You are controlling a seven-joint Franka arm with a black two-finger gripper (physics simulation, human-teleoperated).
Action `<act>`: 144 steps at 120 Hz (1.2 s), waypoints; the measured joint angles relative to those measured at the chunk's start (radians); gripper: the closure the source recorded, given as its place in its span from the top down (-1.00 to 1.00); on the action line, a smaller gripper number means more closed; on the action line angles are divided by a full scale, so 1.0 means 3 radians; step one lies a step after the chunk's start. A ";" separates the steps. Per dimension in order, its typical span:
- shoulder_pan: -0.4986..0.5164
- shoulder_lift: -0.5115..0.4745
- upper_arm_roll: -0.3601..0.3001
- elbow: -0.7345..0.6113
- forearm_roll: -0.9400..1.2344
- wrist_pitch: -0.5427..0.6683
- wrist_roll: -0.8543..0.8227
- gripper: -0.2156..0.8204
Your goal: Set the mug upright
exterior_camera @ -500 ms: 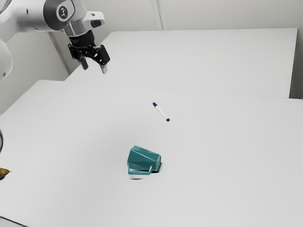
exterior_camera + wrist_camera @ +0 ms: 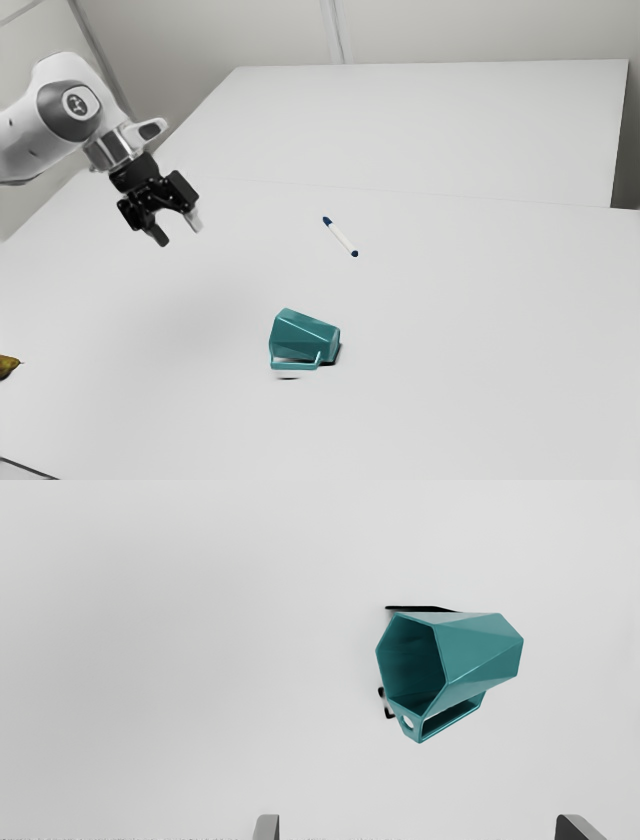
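Here's the teal faceted mug, tipped on its side on the white table, its mouth baring teal inner walls! Well apart, above the table, hovers the black two-finger gripper, fingers spread wide.

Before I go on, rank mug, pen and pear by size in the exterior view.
1. Mug
Unranked below it: pen, long but thin, and pear, cut off by the view's edge.
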 joint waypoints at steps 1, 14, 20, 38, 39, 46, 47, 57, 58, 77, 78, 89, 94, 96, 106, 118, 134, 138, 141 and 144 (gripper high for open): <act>0.0013 -0.0002 0.0002 -0.0030 -0.0033 0.0002 0.0003 0.58; 0.0140 -0.0025 0.0010 -0.0311 -0.0398 0.0037 0.0028 0.58; 0.0151 -0.0030 0.0011 -0.0441 -0.0543 0.0077 0.0036 0.58; -0.0001 -0.0008 0.0012 -0.0735 -0.0912 0.0227 0.0056 0.58; -0.0014 -0.0007 0.0012 -0.0750 -0.0926 0.0239 0.0057 0.58; -0.0100 0.0026 0.0006 -0.0823 -0.1010 0.0324 0.0063 0.58; -0.0112 0.0032 0.0006 -0.0828 -0.1021 0.0334 0.0064 0.58; -0.0232 0.0132 0.0003 -0.0854 -0.1119 0.0435 0.0072 0.58; -0.0244 0.0141 0.0003 -0.0855 -0.1129 0.0445 0.0073 0.58; -0.0330 0.0275 -0.0009 -0.0867 -0.1266 0.0612 0.0086 0.58; -0.0322 0.0279 -0.0010 -0.0875 -0.1276 0.0621 0.0087 0.58; -0.0180 0.0341 -0.0017 -0.0952 -0.1373 0.0712 0.0102 0.58; -0.0130 0.0398 -0.0017 -0.0964 -0.1434 0.0742 0.0120 0.58; -0.0120 0.0418 -0.0017 -0.0966 -0.1457 0.0752 0.0128 0.58; -0.0117 0.0501 -0.0038 -0.0972 -0.1535 0.0787 0.0163 0.58; -0.0143 0.0541 -0.0109 -0.0974 -0.1582 0.0817 0.0201 0.58; -0.0143 0.0581 -0.0162 -0.0975 -0.1637 0.0843 0.0242 0.58; -0.0141 0.0588 -0.0173 -0.0975 -0.1654 0.0848 0.0251 0.58; -0.0139 0.0595 -0.0185 -0.0975 -0.1667 0.0850 0.0257 0.58; -0.0138 0.0606 -0.0199 -0.0976 -0.1684 0.0853 0.0263 0.58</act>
